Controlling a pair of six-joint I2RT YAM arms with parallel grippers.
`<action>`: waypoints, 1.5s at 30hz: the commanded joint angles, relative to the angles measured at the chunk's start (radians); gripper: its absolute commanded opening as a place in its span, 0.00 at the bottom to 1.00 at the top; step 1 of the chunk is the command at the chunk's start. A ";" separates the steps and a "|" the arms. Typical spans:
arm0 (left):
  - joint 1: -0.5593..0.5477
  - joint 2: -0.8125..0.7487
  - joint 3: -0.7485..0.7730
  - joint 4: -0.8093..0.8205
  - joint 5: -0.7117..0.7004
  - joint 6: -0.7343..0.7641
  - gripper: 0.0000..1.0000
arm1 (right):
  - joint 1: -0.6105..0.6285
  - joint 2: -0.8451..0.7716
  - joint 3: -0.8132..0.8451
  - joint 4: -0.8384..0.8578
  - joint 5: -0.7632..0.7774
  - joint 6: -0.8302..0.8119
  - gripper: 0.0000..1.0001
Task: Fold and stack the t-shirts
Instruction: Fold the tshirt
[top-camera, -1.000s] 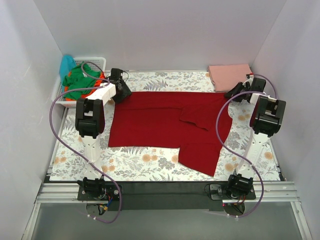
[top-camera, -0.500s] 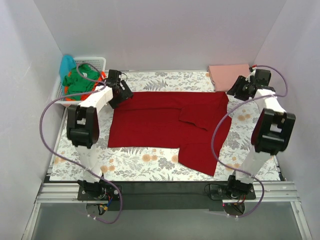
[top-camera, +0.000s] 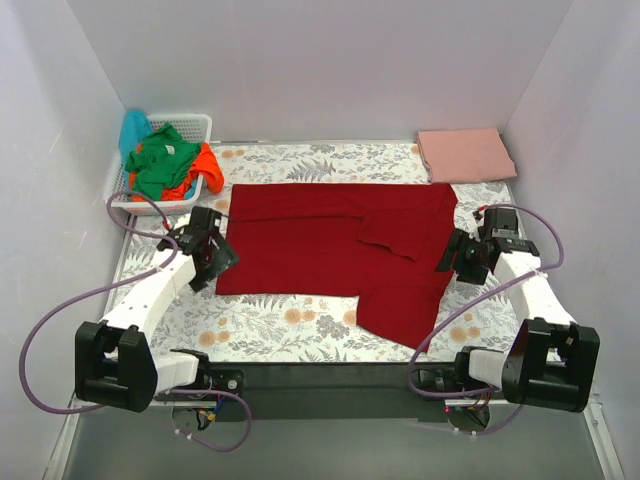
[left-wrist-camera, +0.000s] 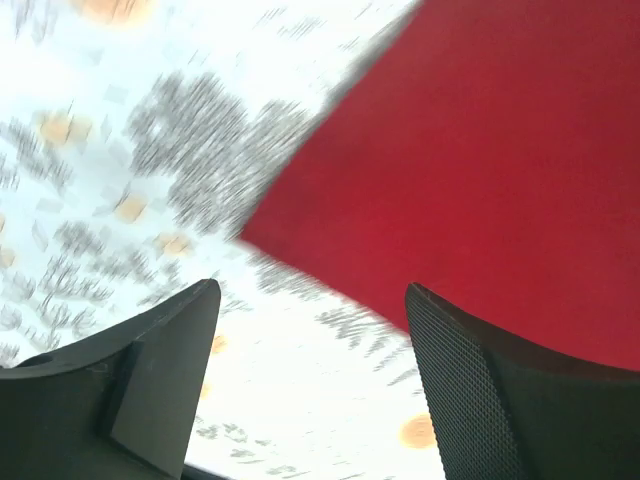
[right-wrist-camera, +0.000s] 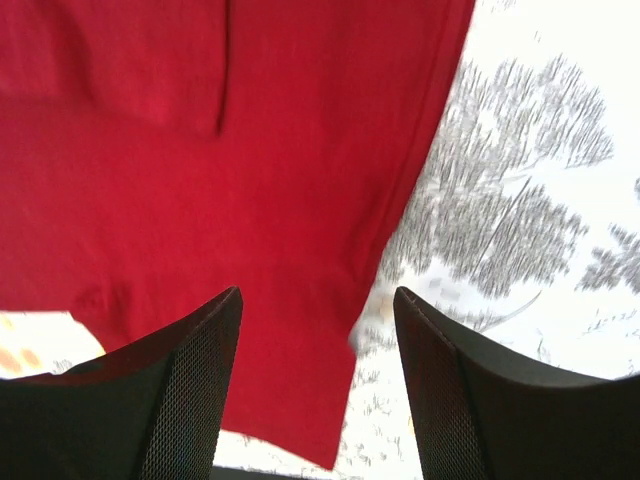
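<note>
While the dark red t-shirt was spread out flat across the middle of the flower-print surface, a smaller flap of it was folded back onto the body toward the right. One longer section was stretched toward the near edge on that same side.

A salmon pink t-shirt was seen folded into a neat rectangle at the far right corner, well apart from the red one. Over at the far left, green, orange and turquoise t-shirts were piled loosely in a white lattice basket.

The left claw was held low at the near left corner of the red shirt. Its jaws were spread wide with nothing caught between them. In the left wrist view that corner was framed just ahead of the gap, though the shot was pretty blurred.

The right claw was positioned at the shirt's right edge, jaws parted too and nothing gripped. The red hem was seen running between the two fingers in the right wrist view. Whether cloth was actually touched by either claw couldn't be told.
</note>
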 joint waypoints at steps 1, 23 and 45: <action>0.000 -0.052 -0.103 -0.041 -0.003 -0.085 0.73 | 0.019 -0.067 -0.027 -0.012 -0.003 0.001 0.69; 0.000 0.176 -0.130 0.108 -0.109 -0.185 0.50 | 0.079 -0.070 -0.103 0.016 0.069 -0.011 0.67; 0.000 0.152 -0.155 0.128 -0.118 -0.134 0.00 | 0.080 0.034 -0.129 0.143 0.077 0.094 0.54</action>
